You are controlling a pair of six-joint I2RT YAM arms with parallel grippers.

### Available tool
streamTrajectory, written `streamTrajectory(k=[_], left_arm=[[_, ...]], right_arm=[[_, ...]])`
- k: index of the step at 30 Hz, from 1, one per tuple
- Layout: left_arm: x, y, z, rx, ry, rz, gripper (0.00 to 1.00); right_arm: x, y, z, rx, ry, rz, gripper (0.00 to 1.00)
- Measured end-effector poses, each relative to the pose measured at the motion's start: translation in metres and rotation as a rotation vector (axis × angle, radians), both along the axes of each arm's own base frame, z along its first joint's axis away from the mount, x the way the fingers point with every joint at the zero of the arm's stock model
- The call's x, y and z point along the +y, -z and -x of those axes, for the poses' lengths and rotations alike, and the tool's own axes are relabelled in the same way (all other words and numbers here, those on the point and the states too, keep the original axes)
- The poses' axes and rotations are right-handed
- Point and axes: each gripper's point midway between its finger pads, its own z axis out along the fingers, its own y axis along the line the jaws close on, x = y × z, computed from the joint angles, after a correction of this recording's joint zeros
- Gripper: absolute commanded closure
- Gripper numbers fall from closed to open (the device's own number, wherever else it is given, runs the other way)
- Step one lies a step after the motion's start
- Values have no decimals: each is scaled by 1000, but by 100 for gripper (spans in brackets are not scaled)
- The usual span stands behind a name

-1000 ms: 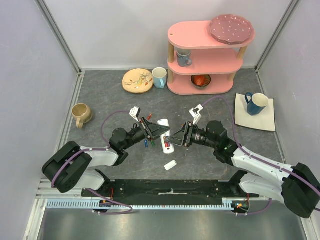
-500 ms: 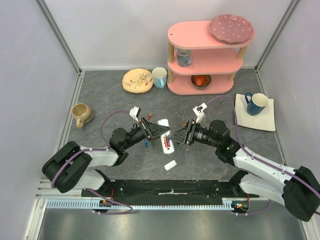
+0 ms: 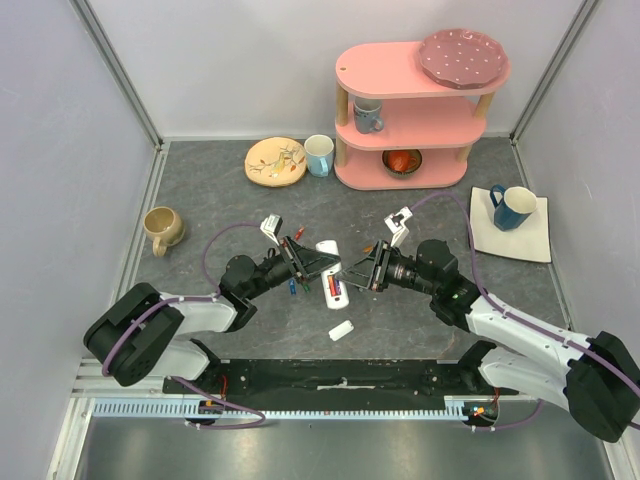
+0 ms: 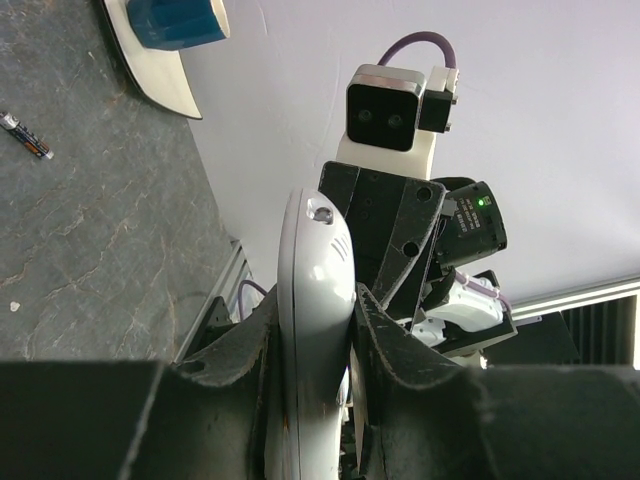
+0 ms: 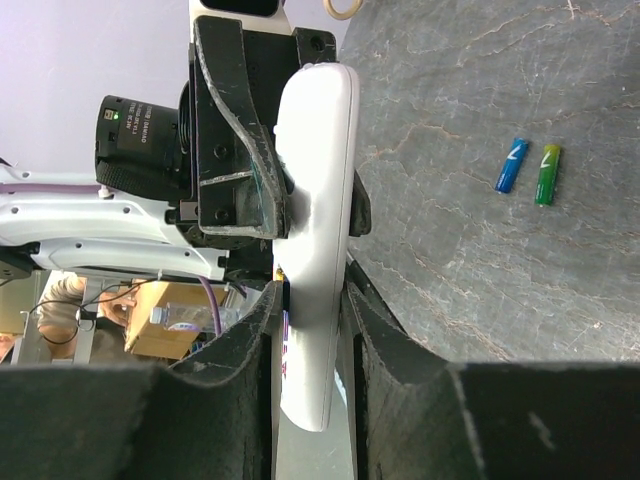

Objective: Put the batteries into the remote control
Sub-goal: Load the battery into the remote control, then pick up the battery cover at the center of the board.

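The white remote control (image 3: 331, 272) is held off the table between both grippers, with a red-labelled battery (image 3: 337, 291) showing in its open back. My left gripper (image 3: 316, 263) is shut on its far end; in the left wrist view the remote (image 4: 310, 260) stands edge-on between the fingers (image 4: 240, 345). My right gripper (image 3: 353, 274) is shut on its near end; in the right wrist view the remote (image 5: 320, 200) is clamped at my right gripper (image 5: 310, 290). Blue (image 5: 511, 165) and green (image 5: 547, 174) batteries lie on the table.
The small white back cover (image 3: 341, 329) lies near the front. A red battery (image 3: 298, 229) lies behind the left gripper. Beige mug (image 3: 162, 229), painted plate (image 3: 275, 161), white cup (image 3: 319, 154), pink shelf (image 3: 410, 105), blue mug (image 3: 513, 206) on a white tray (image 3: 540, 240).
The right arm shifted slightly right while staying at the remote. The left arm and the remote have hardly moved.
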Motion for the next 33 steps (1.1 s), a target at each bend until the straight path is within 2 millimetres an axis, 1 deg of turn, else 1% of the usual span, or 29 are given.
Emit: streamTrajectory(k=[1, 3, 4, 6, 8, 10, 12, 16, 18, 19, 21, 22, 23, 25, 26, 28, 30, 33], left_arm=[[0, 0, 0, 1, 0, 0, 98], [0, 0, 0, 1, 0, 0, 98], [0, -1, 0, -3, 0, 2, 98], [1, -4, 1, -13, 0, 7, 98], [1, -7, 1, -23, -1, 15, 98], [2, -10, 2, -32, -2, 21, 98], [2, -9, 2, -37, -3, 22, 98], [8, -1, 4, -26, -13, 9, 98], [14, 5, 3, -18, -27, 1, 98], [17, 6, 2, -17, -36, 0, 98], [28, 7, 3, -20, -57, 1, 98], [32, 6, 4, -26, -65, 4, 98], [37, 4, 6, -36, -76, 10, 98], [48, -1, 14, -72, -92, 22, 98], [52, -5, 18, -93, -97, 29, 98], [58, -12, 26, -134, -104, 32, 98], [65, -17, 35, -175, -113, 29, 98], [72, -24, 44, -222, -128, 20, 98]], right_arm=[[0, 0, 0, 1, 0, 1, 54], [0, -1, 0, -1, 0, 0, 43], [0, 1, 0, 1, 2, 8, 34], [-2, 4, -1, 11, 8, 22, 28], [-4, 5, -2, 24, 13, 35, 25], [-7, -1, -4, 26, 23, 45, 23], [-12, -15, -9, -4, 36, 51, 23], [-26, -54, -17, -125, 87, 71, 24], [-36, -63, -18, -186, 120, 102, 27], [-42, -59, -18, -204, 138, 134, 29], [-51, -40, -18, -201, 157, 210, 32], [-56, -24, -18, -190, 162, 255, 33], [-60, -4, -17, -167, 162, 301, 33], [-70, 48, -8, -86, 146, 418, 35], [-75, 70, -2, -49, 136, 470, 36], [-84, 108, 15, 18, 102, 574, 42], [-86, 121, 24, 24, 72, 632, 47], [-75, 130, 32, -13, 20, 692, 49]])
